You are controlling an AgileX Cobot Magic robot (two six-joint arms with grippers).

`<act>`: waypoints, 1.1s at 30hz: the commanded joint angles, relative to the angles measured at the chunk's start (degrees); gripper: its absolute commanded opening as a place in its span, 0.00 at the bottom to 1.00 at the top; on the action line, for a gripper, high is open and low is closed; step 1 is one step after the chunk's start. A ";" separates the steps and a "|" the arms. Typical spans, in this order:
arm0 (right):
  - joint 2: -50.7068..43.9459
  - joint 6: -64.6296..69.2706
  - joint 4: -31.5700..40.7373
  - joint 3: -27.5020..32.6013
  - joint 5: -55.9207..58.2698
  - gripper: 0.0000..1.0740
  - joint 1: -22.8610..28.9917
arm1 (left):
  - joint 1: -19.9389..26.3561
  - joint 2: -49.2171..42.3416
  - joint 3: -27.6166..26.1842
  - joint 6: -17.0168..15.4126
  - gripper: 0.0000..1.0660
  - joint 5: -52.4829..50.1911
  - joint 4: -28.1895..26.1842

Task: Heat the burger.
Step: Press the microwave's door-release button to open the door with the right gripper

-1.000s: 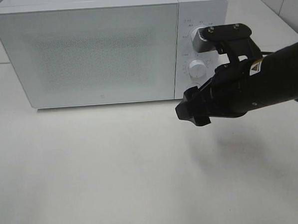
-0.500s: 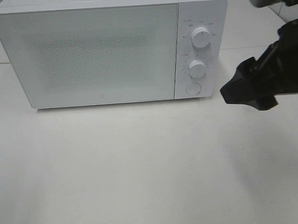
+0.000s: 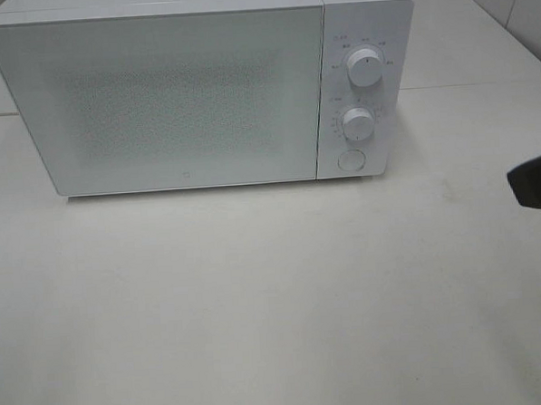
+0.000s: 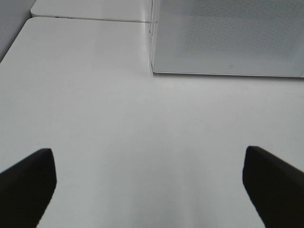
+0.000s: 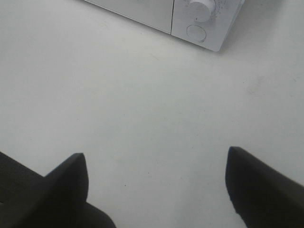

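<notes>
The burger is out of view in every frame. A white microwave (image 3: 183,89) stands at the back of the table with its door closed. My right gripper (image 5: 156,156) is open over bare tabletop, with nothing between its fingers, and the microwave's lower right corner (image 5: 199,23) lies ahead of it. In the high view only a dark tip of the right arm (image 3: 537,179) shows at the right edge. My left gripper (image 4: 147,156) is open and empty above the table, facing the microwave's left front corner (image 4: 228,38).
The control panel carries an upper knob (image 3: 364,68), a lower knob (image 3: 358,123) and a round button (image 3: 350,160). The white table (image 3: 257,294) stretches in front of the microwave. A seam to a second tabletop (image 4: 85,9) runs behind on the left.
The right gripper has pulled away from the microwave's control panel to the right and has nearly left the high view. Its jaws opened slightly. The microwave has not moved.
</notes>
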 commanded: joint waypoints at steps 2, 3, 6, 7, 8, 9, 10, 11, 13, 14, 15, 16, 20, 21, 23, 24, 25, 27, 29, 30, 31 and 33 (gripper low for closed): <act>-5.21 0.29 -0.29 3.15 1.60 0.71 -3.21 | 0.11 -1.03 0.06 -0.29 0.94 -0.63 -0.29; -7.96 -0.23 -0.23 4.35 3.04 0.71 -6.13 | 0.11 -1.03 0.06 -0.29 0.94 -0.63 -0.29; -12.26 -1.66 -0.11 5.79 4.93 0.71 -10.08 | 0.11 -1.03 0.06 -0.29 0.94 -0.63 -0.29; -13.87 -1.89 -0.11 6.25 5.39 0.71 -11.06 | 0.11 -1.03 0.06 -0.29 0.94 -0.63 -0.29; -13.87 -1.89 -0.11 6.25 5.39 0.71 -11.06 | 0.11 -1.03 0.06 -0.29 0.94 -0.63 -0.29; -17.07 -2.46 -0.11 7.28 6.42 0.71 -13.06 | 0.11 -1.03 0.06 -0.29 0.94 -0.63 -0.29; -18.39 -2.52 -0.06 7.68 6.70 0.71 -13.75 | 0.11 -1.03 0.06 -0.29 0.94 -0.63 -0.29; -18.39 -2.52 -0.06 7.68 6.70 0.71 -13.75 | 0.11 -1.03 0.06 -0.29 0.94 -0.63 -0.29; -22.80 -2.52 -0.06 9.45 6.93 0.71 -15.70 | 0.11 -1.03 0.06 -0.29 0.94 -0.63 -0.29; -22.80 -2.52 -0.06 9.45 6.93 0.71 -15.70 | 0.11 -1.03 0.06 -0.29 0.94 -0.63 -0.29; -25.78 -2.46 -0.06 10.14 7.05 0.71 -16.62 | 0.11 -1.03 0.06 -0.29 0.94 -0.63 -0.29; -28.53 -2.46 0.00 10.14 6.93 0.71 -17.53 | 0.11 -1.03 0.06 -0.29 0.94 -0.63 -0.29; -31.51 -2.46 -0.06 10.14 7.39 0.71 -19.37 | 0.11 -1.03 0.06 -0.29 0.94 -0.63 -0.29; -32.60 -2.46 -0.06 10.14 7.96 0.71 -20.28 | 0.11 -1.03 0.06 -0.29 0.94 -0.63 -0.29; -34.49 -2.46 0.00 10.20 9.11 0.71 -22.00 | 0.11 -1.03 0.06 -0.29 0.94 -0.63 -0.29; -35.47 -2.46 0.00 10.26 9.74 0.71 -22.92 | 0.11 -1.03 0.06 -0.29 0.94 -0.63 -0.29; -35.47 -2.46 0.00 10.26 9.74 0.71 -22.92 | 0.11 -1.03 0.06 -0.29 0.94 -0.63 -0.29; -38.45 -2.46 0.00 10.77 10.83 0.71 -23.84 | 0.11 -1.03 0.06 -0.29 0.94 -0.63 -0.29; -39.94 -2.46 0.06 11.12 11.57 0.71 -23.84 | 0.11 -1.03 0.06 -0.29 0.94 -0.63 -0.29; -41.37 -2.75 -0.11 11.86 12.26 0.71 -23.84 | 0.11 -1.03 0.06 -0.29 0.94 -0.63 -0.29; -41.37 -2.75 -0.11 11.86 12.26 0.71 -23.84 | 0.11 -1.03 0.06 -0.29 0.94 -0.63 -0.29; -43.89 -2.92 -0.06 11.75 12.26 0.71 -23.84 | 0.11 -1.03 0.06 -0.29 0.94 -0.63 -0.29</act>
